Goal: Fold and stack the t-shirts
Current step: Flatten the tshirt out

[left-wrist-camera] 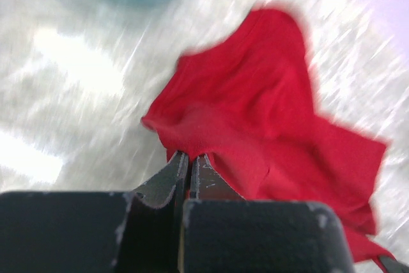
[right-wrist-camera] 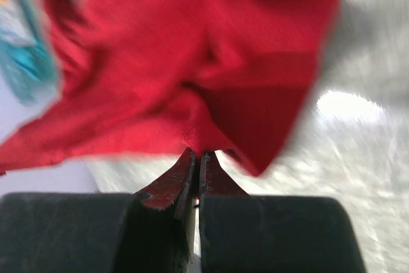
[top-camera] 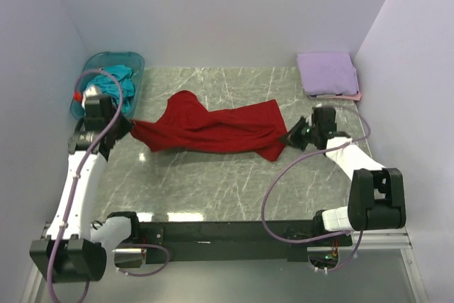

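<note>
At left, the left gripper (top-camera: pixel 130 127) pinches one end of the red shirt (top-camera: pixel 213 130), stretched across mid-frame over the table (top-camera: pixel 213 196). At right, the right gripper (top-camera: pixel 290 137) pinches the other end; a folded lavender shirt (top-camera: pixel 328 72) lies upper right.

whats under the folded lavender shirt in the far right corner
A thin pale pink edge peeks out beneath the lavender shirt, likely another folded shirt; the rest of it is covered.

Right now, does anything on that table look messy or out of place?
The red t-shirt is bunched and twisted, stretched between the left gripper and right gripper. A teal t-shirt lies crumpled in the tub. Nothing looks damaged.
</note>
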